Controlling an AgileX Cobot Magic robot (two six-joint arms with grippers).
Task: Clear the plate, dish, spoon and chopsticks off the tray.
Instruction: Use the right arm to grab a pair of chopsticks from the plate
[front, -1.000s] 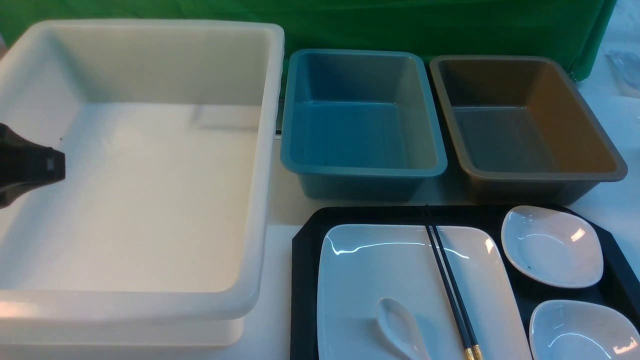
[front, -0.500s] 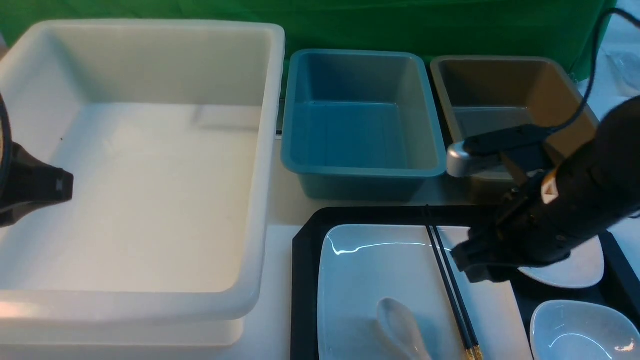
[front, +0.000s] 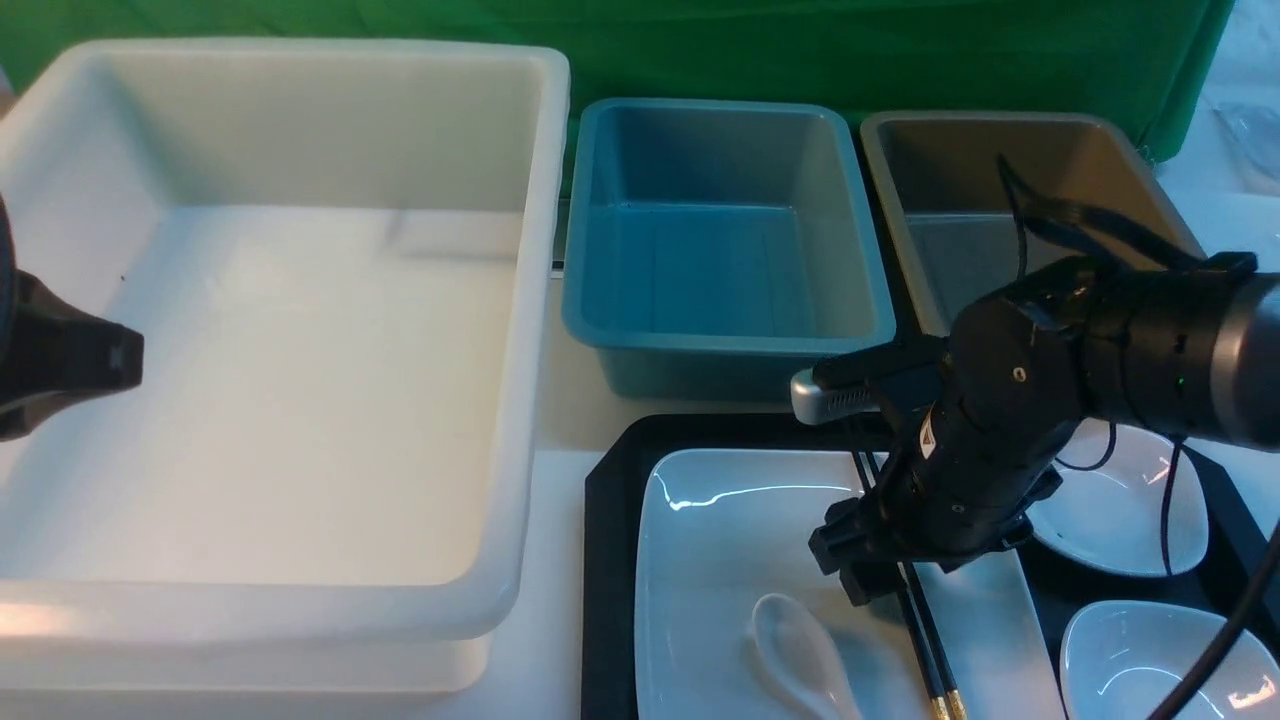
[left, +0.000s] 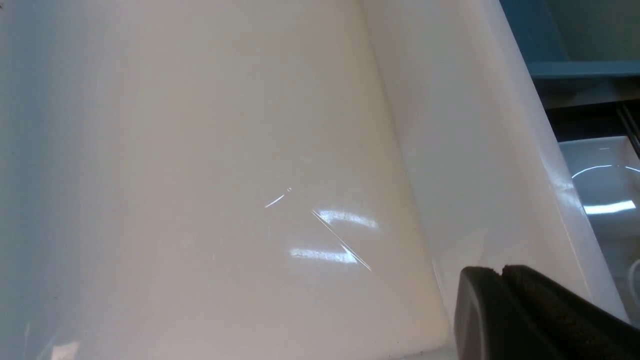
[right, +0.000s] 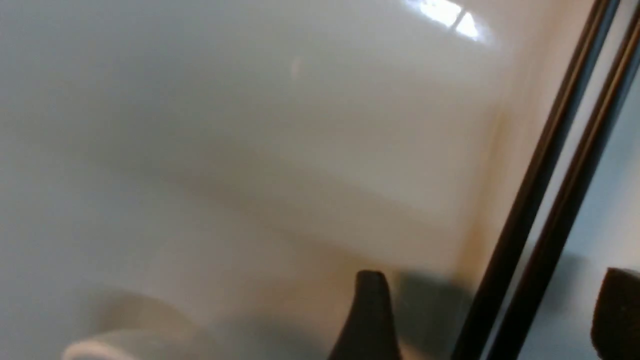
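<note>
**Right arm swings in over the tray, claw spread across the chopsticks**

Absent from the earliest front view, the right gripper (front: 870, 580) now hangs at lower centre-right of the frame, low over the plate (front: 740, 530). Its jaws are released and stand 1 on each side of the chopsticks (front: 925, 650), which are not yet pinched and lie diagonally across the plate's right half, gold ends toward the bottom edge. The spoon (front: 795, 650) rests on the plate at bottom centre. 2 small dishes (front: 1110, 520) sit at lower right on the tray (front: 605, 560). Nothing has left the tray, so clearing appears only to be starting, chopsticks likely first. The left gripper (front: 60, 360), at the left edge over the white tub (front: 530, 400), is clenched on nothing.
</note>
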